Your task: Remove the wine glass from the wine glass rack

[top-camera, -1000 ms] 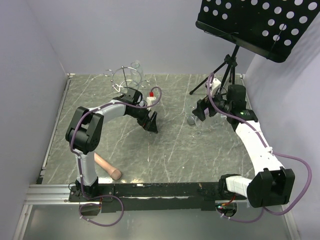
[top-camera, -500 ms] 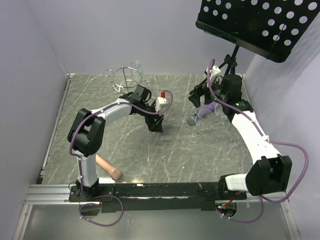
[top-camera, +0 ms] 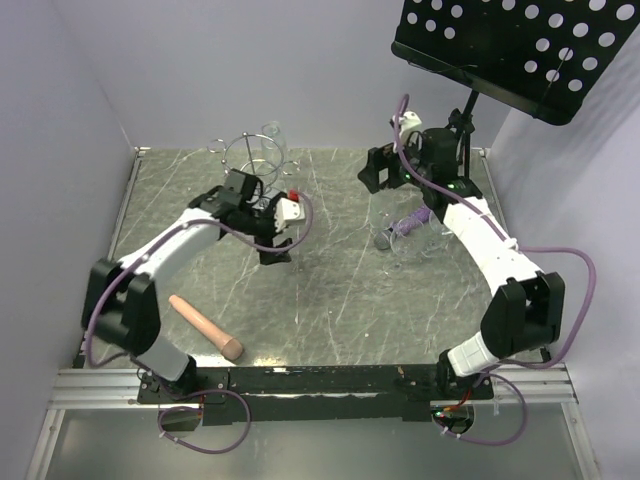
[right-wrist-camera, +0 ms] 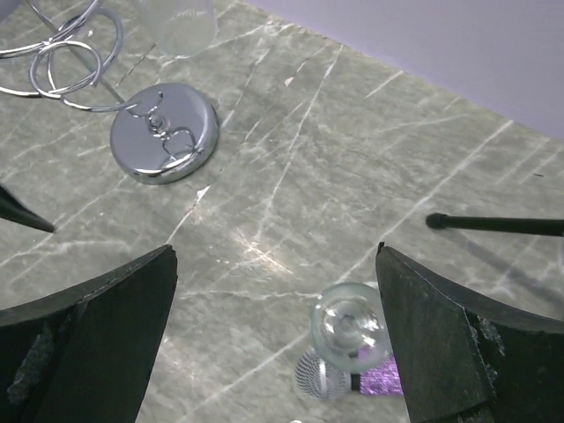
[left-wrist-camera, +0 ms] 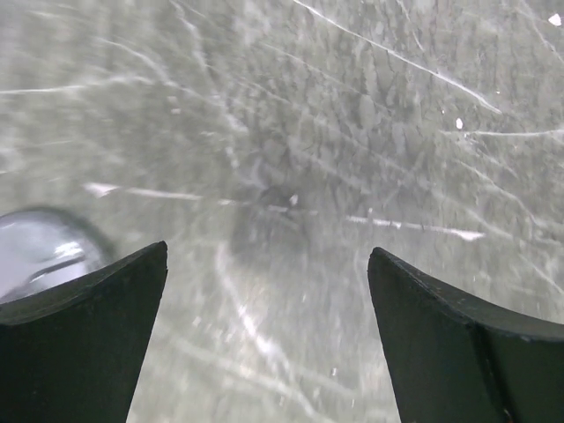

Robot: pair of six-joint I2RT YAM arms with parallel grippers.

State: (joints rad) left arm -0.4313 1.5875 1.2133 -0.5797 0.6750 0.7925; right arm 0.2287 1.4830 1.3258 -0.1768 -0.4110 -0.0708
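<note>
The wine glass rack (top-camera: pixel 254 160), a silver wire stand, is at the back left; its round shiny base (right-wrist-camera: pixel 165 132) and top loops show in the right wrist view. A clear wine glass (top-camera: pixel 272 134) hangs at the rack's far side, and its bowl (right-wrist-camera: pixel 176 21) shows at the top edge of the right wrist view. My left gripper (top-camera: pixel 276 252) hangs open just in front of the rack, empty (left-wrist-camera: pixel 267 251), with the rack's base (left-wrist-camera: pixel 40 248) at its left finger. My right gripper (top-camera: pixel 372 175) is open and empty (right-wrist-camera: pixel 275 251), raised to the right of the rack.
Another clear glass (right-wrist-camera: pixel 351 322) stands on the table against a purple microphone (top-camera: pixel 402 226). A black music stand (top-camera: pixel 520 50) rises at the back right, with one tripod leg (right-wrist-camera: pixel 493 224) on the table. A wooden pestle (top-camera: pixel 205 328) lies at the front left.
The left arm pulled back left toward the rack. The right arm rose from beside the glass on the table and swung to the back and left. Both grippers stayed open.
</note>
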